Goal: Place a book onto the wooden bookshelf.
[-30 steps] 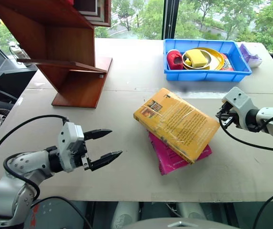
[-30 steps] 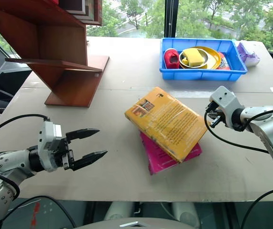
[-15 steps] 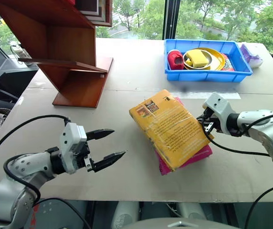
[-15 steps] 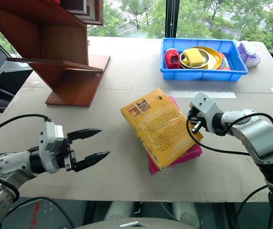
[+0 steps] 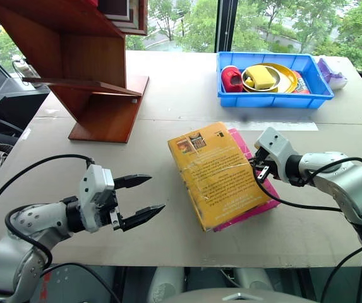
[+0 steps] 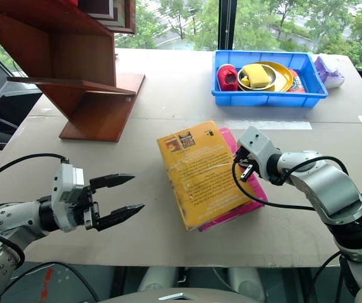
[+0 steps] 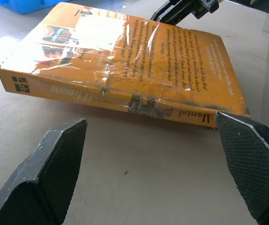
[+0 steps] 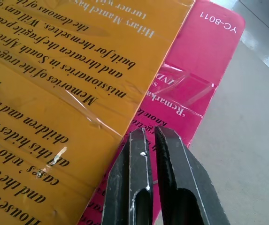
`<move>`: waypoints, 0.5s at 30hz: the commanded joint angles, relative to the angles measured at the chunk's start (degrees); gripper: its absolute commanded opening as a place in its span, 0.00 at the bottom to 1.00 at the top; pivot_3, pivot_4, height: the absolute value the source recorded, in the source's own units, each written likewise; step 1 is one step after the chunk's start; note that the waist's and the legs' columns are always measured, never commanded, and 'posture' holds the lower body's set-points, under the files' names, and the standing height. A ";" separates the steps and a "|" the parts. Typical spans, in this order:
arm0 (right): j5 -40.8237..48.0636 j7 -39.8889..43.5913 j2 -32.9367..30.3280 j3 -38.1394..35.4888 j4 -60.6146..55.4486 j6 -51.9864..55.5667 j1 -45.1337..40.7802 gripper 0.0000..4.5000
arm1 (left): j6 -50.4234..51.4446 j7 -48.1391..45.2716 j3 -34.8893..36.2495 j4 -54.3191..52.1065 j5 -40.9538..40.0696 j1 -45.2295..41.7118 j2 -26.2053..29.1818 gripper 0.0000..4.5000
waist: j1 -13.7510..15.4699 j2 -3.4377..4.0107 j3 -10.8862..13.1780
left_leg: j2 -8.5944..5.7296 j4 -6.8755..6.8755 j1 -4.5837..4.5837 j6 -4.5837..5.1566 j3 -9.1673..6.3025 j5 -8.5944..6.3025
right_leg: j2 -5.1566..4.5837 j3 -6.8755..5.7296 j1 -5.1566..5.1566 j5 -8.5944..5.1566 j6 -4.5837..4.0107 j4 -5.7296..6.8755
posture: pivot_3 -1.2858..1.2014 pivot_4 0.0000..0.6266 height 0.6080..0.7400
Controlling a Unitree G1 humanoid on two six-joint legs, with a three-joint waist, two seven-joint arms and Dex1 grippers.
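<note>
Head views: the book (image 5: 222, 173), yellow-orange with a glossy cover, lies flat on the table (image 5: 168, 88) near its middle, stacked on a pink book (image 5: 251, 203) whose edge shows along its right side; the bookshelf (image 5: 83, 57) stands at the far left of the table, well apart from the book; a blue tray (image 5: 275, 95) with a yellow bowl sits at the far right; the left gripper (image 5: 143, 197) hovers near the front left edge, fingers spread wide, pointing toward the book and holding nothing; the right gripper (image 6: 246, 172) is at the book's right edge, fingers pressed together.

Left wrist view: the book's spine faces the camera between the two spread fingers (image 7: 59, 164), apart from both; the right gripper shows at the book's far edge.

Right wrist view: the closed fingers (image 8: 139, 187) hang over the pink book just beside the yellow cover's edge; whether they touch it I cannot tell.
</note>
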 commanded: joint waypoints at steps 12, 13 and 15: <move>18.40 26.64 -5.61 -39.51 -7.49 -24.88 28.73 0.65 | 37.17 21.12 1.70 8.22 -29.03 -11.25 1.30 1.00 | 0.03 0.01 -0.01 | 0.01 0.04 0.09 0.01 -0.37 0.00 | 0.21 -0.35 0.23 0.00 0.03 0.07 | 0.52 0.24 1.00; 19.64 28.68 -6.06 -41.52 -8.22 -25.82 30.64 0.78 | 40.07 23.18 1.24 10.07 -31.43 -12.94 1.00 1.00 | -0.04 0.01 -0.02 | 0.01 0.08 0.16 0.00 -0.47 0.00 | 0.23 -0.44 0.31 0.00 0.03 0.09 | 0.52 0.24 1.00; 21.88 31.39 -6.65 -45.15 -9.21 -26.98 33.52 0.93 | 45.81 27.27 0.10 14.21 -35.00 -16.09 0.66 1.00 | 0.06 0.02 -0.02 | 0.03 0.10 0.28 0.00 -0.47 0.00 | 0.27 -0.44 0.45 0.00 0.03 0.10 | 0.52 0.24 1.00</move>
